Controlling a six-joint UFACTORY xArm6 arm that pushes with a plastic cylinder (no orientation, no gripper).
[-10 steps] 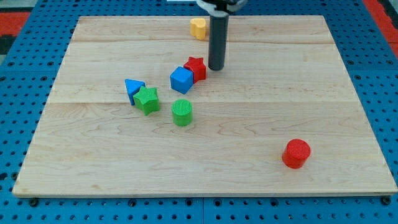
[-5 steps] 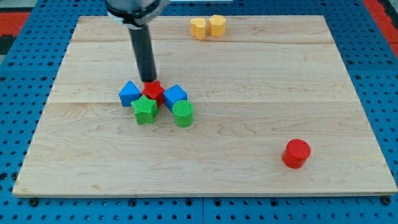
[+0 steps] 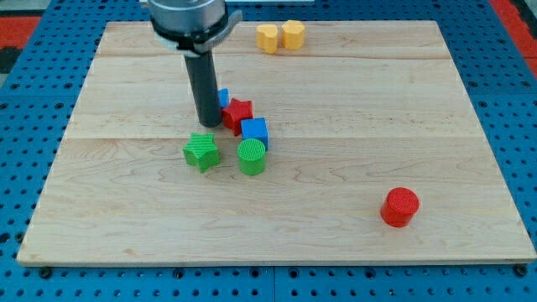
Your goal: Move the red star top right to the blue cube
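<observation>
While no writing shows anywhere, my tip [image 3: 209, 123], a bare rod with no fingers to clench, touches the red star [image 3: 238, 112] on its left; the blue cube [image 3: 254, 132] sits just below-right on the counter [image 3: 403, 109].

Pale wooden counter [image 3: 436, 126] made of joined planks, grain running left to right. Beneath and around it, blue perforated board [image 3: 33, 117] with regular hole grid. Red patches at view's top corners [image 3: 25, 21]. Light even, soft shadows.
</observation>
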